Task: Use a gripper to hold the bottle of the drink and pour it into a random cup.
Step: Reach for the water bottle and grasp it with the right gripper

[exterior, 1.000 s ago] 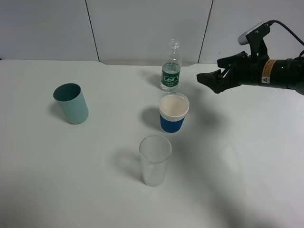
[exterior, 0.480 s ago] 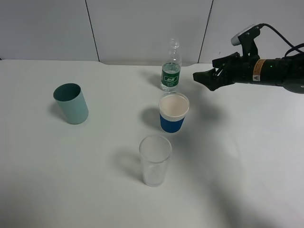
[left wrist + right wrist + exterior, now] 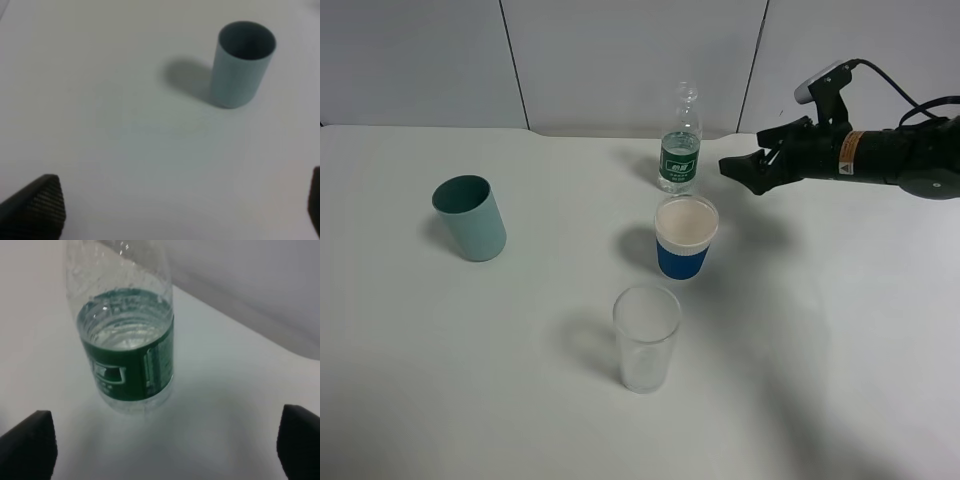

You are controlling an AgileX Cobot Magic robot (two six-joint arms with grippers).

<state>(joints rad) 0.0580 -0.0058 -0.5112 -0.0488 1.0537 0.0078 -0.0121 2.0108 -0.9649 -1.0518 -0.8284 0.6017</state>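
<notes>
Now, your right gripper (image 3: 740, 165): jaws spread wide, nearer the bottle of the drink (image 3: 681, 140) than a second ago, not touching. Bottle: upright on the counter (image 3: 520, 330), behind the cup (image 3: 685, 240).

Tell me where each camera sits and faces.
Exterior high: mounted high, looking down at the white table; right gripper shows.
Left wrist: above the teal-green cylindrical cup; open left gripper shows.
Right wrist: faces the small clear green-labelled plastic bottle; its fingertips show.
Shared: exterior high also shows that cup and bottle.
</notes>
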